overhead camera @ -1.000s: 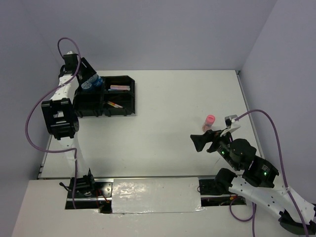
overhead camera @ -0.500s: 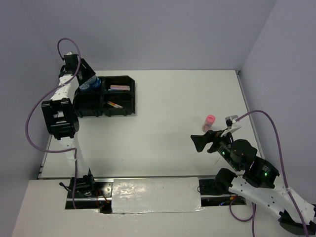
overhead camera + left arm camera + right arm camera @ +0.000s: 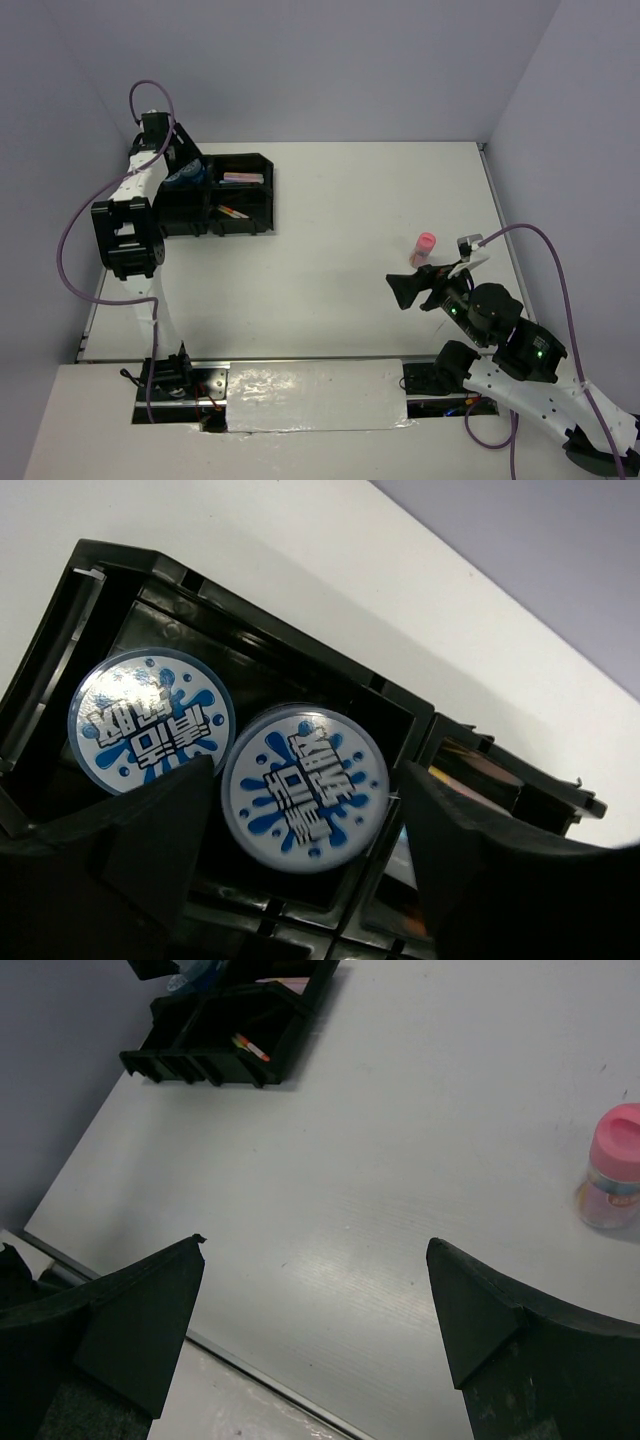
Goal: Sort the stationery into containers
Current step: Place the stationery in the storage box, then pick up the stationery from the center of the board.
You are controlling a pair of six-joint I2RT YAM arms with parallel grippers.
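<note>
- The right gripper [image 3: 315, 1243] is hanging high over the near right part of the white table [image 3: 350, 220]. Its two black fingers are standing wide apart, and they are holding nothing.
- The pink-capped bottle [image 3: 612, 1165] is standing upright on the table a little past that gripper, off to its right side. Nothing is touching it.
- The black tray [image 3: 245, 225] is sitting well apart from the bottle, over at the far left of the table. It is showing four boxes inside.
- Some thin pens [image 3: 232, 212] are lying in the tray's near right box. I am seeing orange and yellow on them.
- Something pale pink [image 3: 243, 178] is lying in the far right box. It is too small for me to tell what it is.
- Two round blue tubs are sitting side by side in the far left box, lids facing up, with blue splashes on white.
- The left tub [image 3: 150, 720] is resting by the tray's outer wall.
- The right tub [image 3: 305, 785] is lying just beside it.
- The left gripper [image 3: 188, 172] is hovering right over the far left box. Its fingers [image 3: 150, 820] are standing apart, one on each side of the right tub, with a thin dark gap showing by the lid, so they are not squeezing it.
</note>
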